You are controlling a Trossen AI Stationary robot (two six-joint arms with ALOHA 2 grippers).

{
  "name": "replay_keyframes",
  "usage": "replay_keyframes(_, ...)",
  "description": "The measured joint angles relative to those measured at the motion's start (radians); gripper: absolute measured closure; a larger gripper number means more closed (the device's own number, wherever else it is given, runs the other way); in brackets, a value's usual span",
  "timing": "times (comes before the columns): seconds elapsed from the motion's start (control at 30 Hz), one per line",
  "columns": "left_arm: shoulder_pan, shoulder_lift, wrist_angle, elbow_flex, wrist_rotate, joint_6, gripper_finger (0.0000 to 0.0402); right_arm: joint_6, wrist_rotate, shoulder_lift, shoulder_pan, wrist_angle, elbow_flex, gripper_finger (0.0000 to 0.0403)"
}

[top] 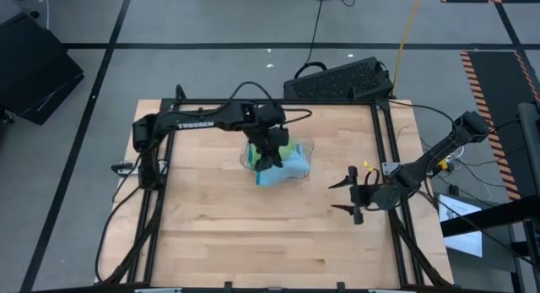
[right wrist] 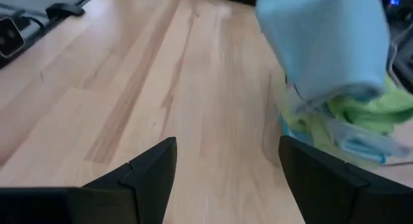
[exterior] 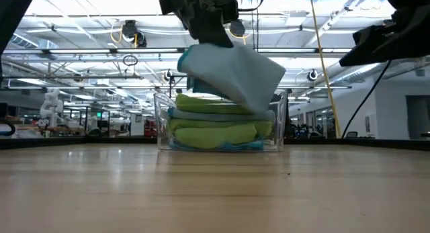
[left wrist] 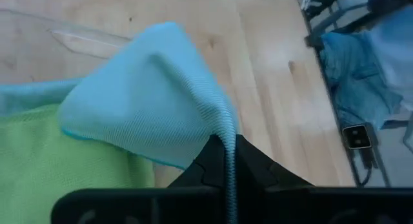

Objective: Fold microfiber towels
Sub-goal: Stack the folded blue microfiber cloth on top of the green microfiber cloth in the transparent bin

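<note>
Overhead, left gripper [top: 269,160] clenched on light blue towel [top: 283,170]; low view shows it lifted above clear tray [exterior: 282,129]; right gripper [top: 350,197] released, waiting aside.

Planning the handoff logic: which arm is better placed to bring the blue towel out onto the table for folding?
Left. Its tool is already shut on the light blue towel, lifted above the clear tray. The right tool stands open near the table's right edge, holding nothing.
</note>
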Motion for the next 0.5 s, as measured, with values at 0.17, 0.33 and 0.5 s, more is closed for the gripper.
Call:
replay_keyframes(0.17, 0.043, 0.005, -0.045, 0.0, -0.118, 0.013, 0.0389, -0.078, -0.001, -0.005, -0.002, 0.065, 0.0, 0.014)
replay_keyframes(0.33, 0.097, 0.01, -0.078, 0.0, -0.201, 0.043, 0.0383, -0.108, 0.0, -0.005, -0.002, 0.086, 0.0, 0.014)
replay_keyframes(0.5, 0.129, 0.06, -0.102, 0.001, -0.278, 0.072, 0.0363, -0.108, 0.0, -0.005, -0.002, 0.091, 0.0, 0.014)
